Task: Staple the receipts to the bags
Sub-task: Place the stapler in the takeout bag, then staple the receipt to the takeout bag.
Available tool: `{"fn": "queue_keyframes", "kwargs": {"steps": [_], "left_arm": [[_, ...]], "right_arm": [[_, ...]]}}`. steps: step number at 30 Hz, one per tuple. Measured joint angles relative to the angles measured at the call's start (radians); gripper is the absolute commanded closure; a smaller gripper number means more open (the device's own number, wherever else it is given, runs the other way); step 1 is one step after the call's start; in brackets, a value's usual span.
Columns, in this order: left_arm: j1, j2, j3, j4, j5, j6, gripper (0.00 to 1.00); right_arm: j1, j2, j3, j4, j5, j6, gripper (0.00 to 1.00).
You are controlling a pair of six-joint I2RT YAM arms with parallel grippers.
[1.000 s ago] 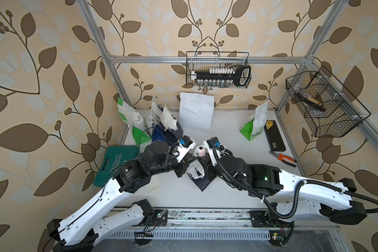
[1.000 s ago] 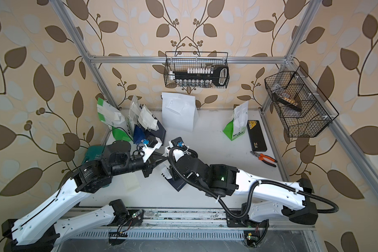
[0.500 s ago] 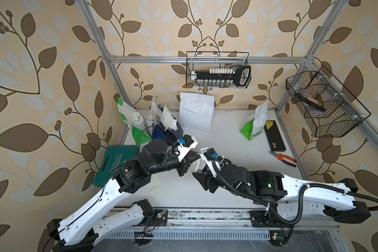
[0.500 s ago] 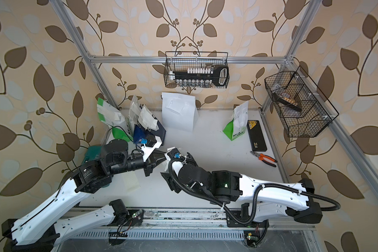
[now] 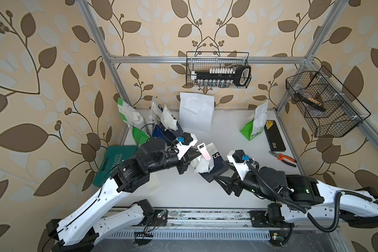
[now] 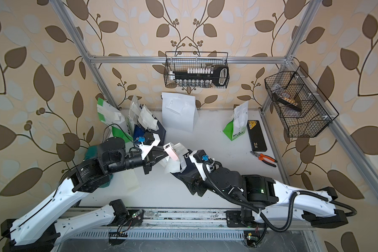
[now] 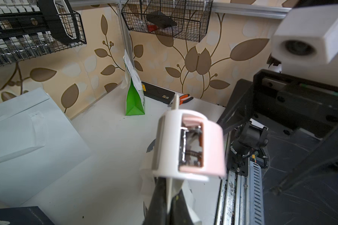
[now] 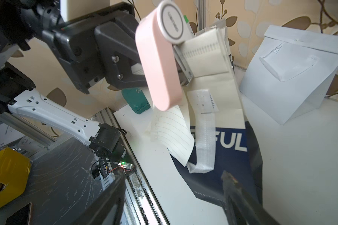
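My left gripper [image 5: 192, 155] [image 6: 158, 155] [image 7: 169, 202] is shut on the top edge of a navy bag and a cream receipt, held above the table's middle, with a pink and white stapler perched on them. The stapler's mouth pinches the receipt [image 5: 202, 167] [image 6: 172, 168] [image 8: 174, 130] against the top of the bag [image 5: 217, 169] [image 6: 189, 172] [image 8: 232, 155] with a white handle [image 8: 205, 140]. The bag hangs slanted from my left gripper. My right gripper [image 5: 222, 172] [image 6: 189, 177] [image 8: 174, 175] is open, just off the bag's lower edge, holding nothing.
Against the back wall lean a white bag [image 5: 195, 113], green-and-white bags [image 5: 254, 124] [image 5: 129, 117] and navy bags [image 5: 166, 124]. A loose receipt [image 5: 154, 184] lies near the left arm beside a teal case [image 5: 111, 163]. Pliers [image 5: 282, 157] and a black box [image 5: 274, 136] lie at the right.
My right gripper has opened and drawn back from the stapler and bag toward the front right. The left gripper still holds the bag and receipt in nearly the same place.
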State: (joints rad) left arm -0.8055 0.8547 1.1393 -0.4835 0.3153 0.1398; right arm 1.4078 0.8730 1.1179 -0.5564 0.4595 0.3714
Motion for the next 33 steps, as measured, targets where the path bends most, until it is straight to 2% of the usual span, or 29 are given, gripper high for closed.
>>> {"fn": "queue_keyframes", "kwargs": {"steps": [6, 9, 13, 17, 20, 27, 33], "left_arm": [[0.0, 0.016, 0.031, -0.041, 0.05, 0.014, 1.0], [0.0, 0.024, 0.044, -0.055, 0.079, 0.016, 1.0], [0.0, 0.045, 0.056, -0.087, 0.128, 0.016, 1.0], [0.0, 0.061, 0.061, -0.108, 0.169, 0.015, 1.0], [0.0, 0.063, 0.073, -0.133, 0.191, 0.015, 1.0], [0.0, 0.065, 0.095, -0.149, 0.229, 0.015, 1.0], [0.0, 0.084, 0.096, -0.149, 0.245, 0.015, 1.0]], "right_arm": [[-0.015, -0.003, 0.137, -0.06, -0.024, -0.108, 0.04], [-0.078, -0.009, 0.177, -0.073, -0.093, -0.161, 0.0], [-0.225, 0.025, 0.237, -0.089, -0.248, -0.213, 0.0], [-0.42, 0.098, 0.275, -0.081, -0.478, -0.244, 0.0], [-0.514, 0.153, 0.275, -0.08, -0.636, -0.257, 0.0], [-0.531, 0.184, 0.26, -0.045, -0.923, -0.28, 0.0], [-0.531, 0.198, 0.259, -0.022, -1.011, -0.296, 0.0]]}}
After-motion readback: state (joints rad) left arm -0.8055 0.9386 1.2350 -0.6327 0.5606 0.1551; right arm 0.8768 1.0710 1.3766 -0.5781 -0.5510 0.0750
